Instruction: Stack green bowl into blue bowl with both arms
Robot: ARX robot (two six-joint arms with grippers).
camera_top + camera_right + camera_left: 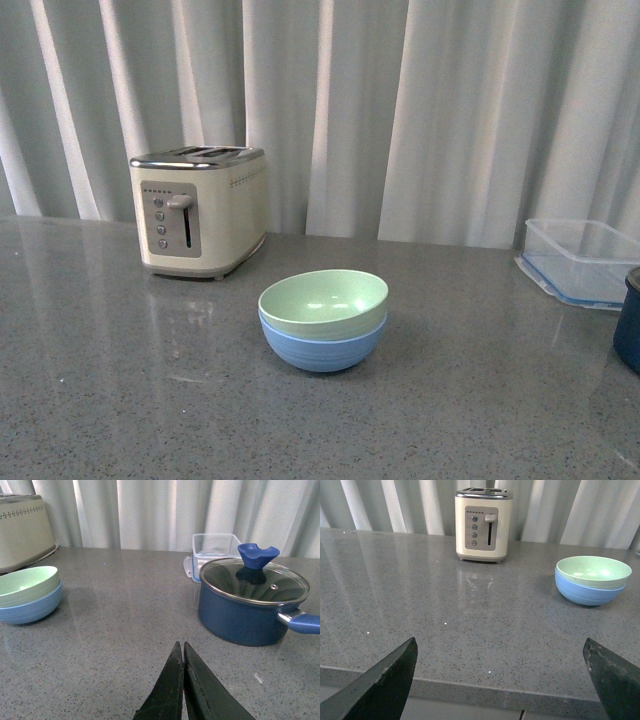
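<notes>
Grey speckled counter point(470, 630) runs under both grippers, its front edge just below the left gripper point(502, 680), whose jaws stand wide apart and hold nothing. Beyond that gap lies bare stone, open all the way to the toaster point(483, 524) far ahead by the curtain point(450, 110). The toaster's panel marks are too small to read. Ahead and to the right of the left jaws sits the green bowl point(593, 572), nested inside the blue bowl point(587, 593), touching, its rim clearly above the blue one's.

Right gripper point(183, 680) has its jaws pressed together, empty. Ahead and to the left of them the stacked bowls sit with open counter between; ahead to the right stands the pot point(247, 615) with a glass lid point(254, 582), and behind it a clear box point(216, 547). No writing shows on either
</notes>
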